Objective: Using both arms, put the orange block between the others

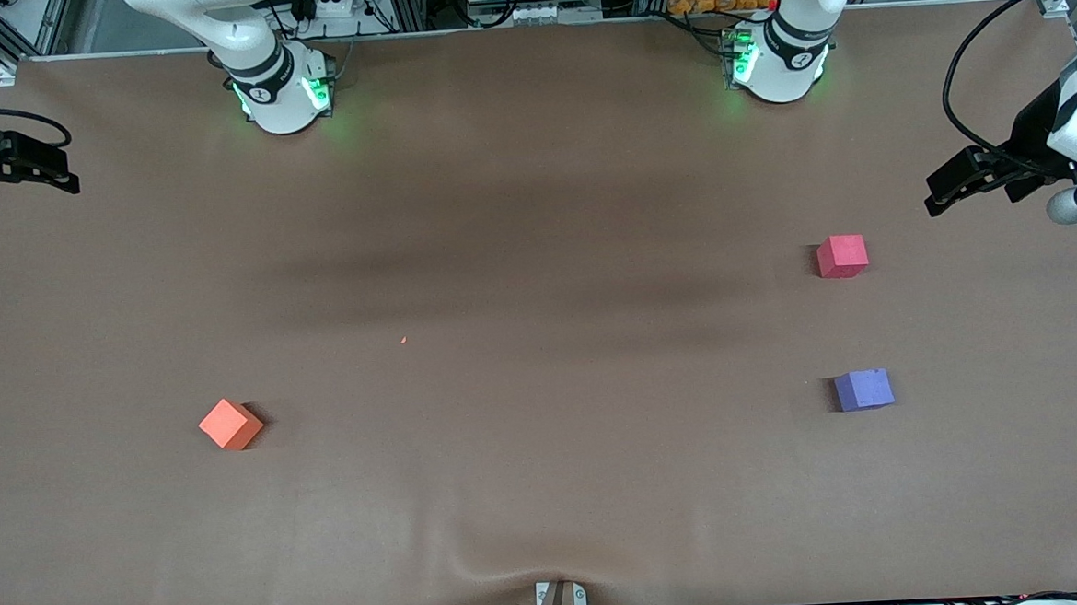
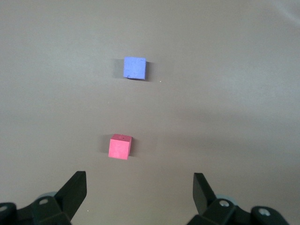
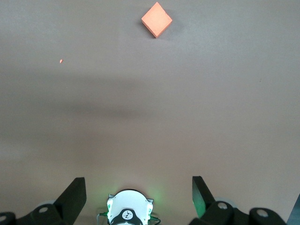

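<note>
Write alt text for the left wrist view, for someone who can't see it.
Two small cubes sit apart on a brown table: a pinkish-red cube and a purple cube. The left claw hangs open above the table, its two black fingers spread wide, holding nothing.

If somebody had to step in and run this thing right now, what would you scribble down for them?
Left tool: open, empty, up in the air at the left arm's end of the table, waiting.
Right tool: open, empty, up in the air at the right arm's end.
Orange block: on the table toward the right arm's end, turned cornerwise, untouched.
Pinkish-red cube and purple cube: toward the left arm's end, apart, the purple one nearer the front camera, with a bare gap between them.
Done: nothing yet.
Left: pick up the orange block, carry it across, probably passing it between arms, and set it in that gap.
</note>
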Controlling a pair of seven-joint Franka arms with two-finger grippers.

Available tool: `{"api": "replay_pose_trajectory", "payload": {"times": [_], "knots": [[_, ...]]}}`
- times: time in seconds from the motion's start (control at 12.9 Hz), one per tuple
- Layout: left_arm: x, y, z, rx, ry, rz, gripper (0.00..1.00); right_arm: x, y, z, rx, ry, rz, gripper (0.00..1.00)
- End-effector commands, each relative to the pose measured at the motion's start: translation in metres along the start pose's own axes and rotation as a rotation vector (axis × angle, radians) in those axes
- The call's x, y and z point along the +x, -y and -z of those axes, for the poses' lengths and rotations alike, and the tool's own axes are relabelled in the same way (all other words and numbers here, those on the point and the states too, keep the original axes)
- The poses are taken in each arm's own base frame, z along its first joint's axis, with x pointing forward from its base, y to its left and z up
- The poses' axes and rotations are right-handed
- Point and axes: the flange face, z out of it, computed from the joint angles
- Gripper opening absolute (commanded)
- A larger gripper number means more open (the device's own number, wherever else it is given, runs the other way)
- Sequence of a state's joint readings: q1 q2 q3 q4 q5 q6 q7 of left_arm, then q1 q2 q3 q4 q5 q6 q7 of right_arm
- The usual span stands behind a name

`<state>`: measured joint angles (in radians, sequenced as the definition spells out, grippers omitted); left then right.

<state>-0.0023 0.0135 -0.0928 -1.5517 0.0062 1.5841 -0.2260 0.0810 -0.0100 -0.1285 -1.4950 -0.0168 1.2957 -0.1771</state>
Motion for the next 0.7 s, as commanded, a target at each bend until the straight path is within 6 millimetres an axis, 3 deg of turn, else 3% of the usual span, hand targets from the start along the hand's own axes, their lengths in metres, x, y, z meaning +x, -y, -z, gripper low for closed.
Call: {"api": "replay_pose_trajectory", "payload": {"times": [0.0, 0.16, 0.39, 0.62], "knots": [[0.0, -0.003, 0.004, 0.059, -0.003, -0.032, 1.0, 0.0, -0.004, 0.003, 0.02, -0.007, -0.017, 1.0], [-0.004, -0.013, -0.001, 0.061, 0.015, -0.043, 1.0, 0.001, -0.005, 0.003, 0.019, -0.01, -0.018, 1.0], [-0.005, -0.013, -0.005, 0.055, 0.031, -0.051, 1.0, 0.023, -0.007, -0.009, 0.01, -0.048, -0.019, 1.0], [-0.006, -0.013, -0.004, 0.049, 0.029, -0.051, 1.0, 0.067, -0.008, -0.053, 0.008, -0.009, -0.014, 1.0]]}}
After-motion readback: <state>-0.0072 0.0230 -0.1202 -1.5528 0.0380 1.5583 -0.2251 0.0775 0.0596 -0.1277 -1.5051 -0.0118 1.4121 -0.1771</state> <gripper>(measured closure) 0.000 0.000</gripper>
